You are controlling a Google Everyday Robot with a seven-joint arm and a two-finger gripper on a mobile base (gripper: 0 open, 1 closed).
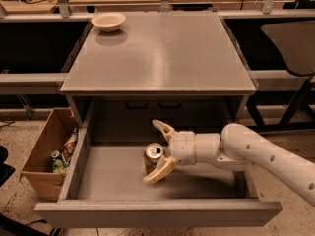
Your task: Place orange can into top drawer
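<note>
The orange can [153, 157] stands upright on the grey floor of the open top drawer [113, 178], near the middle, its silver top facing up. My gripper [158, 149] reaches into the drawer from the right on a white arm. Its fingers are spread wide, one finger [163, 128] behind the can and the other finger [160, 172] in front of it. The can sits between them and looks free of both.
A cream bowl [108, 20] sits at the back left of the cabinet top [162, 53]. A brown cardboard box [43, 154] with litter and a small green can [55, 156] stands on the floor left of the drawer. A chair [290, 28] is at the right.
</note>
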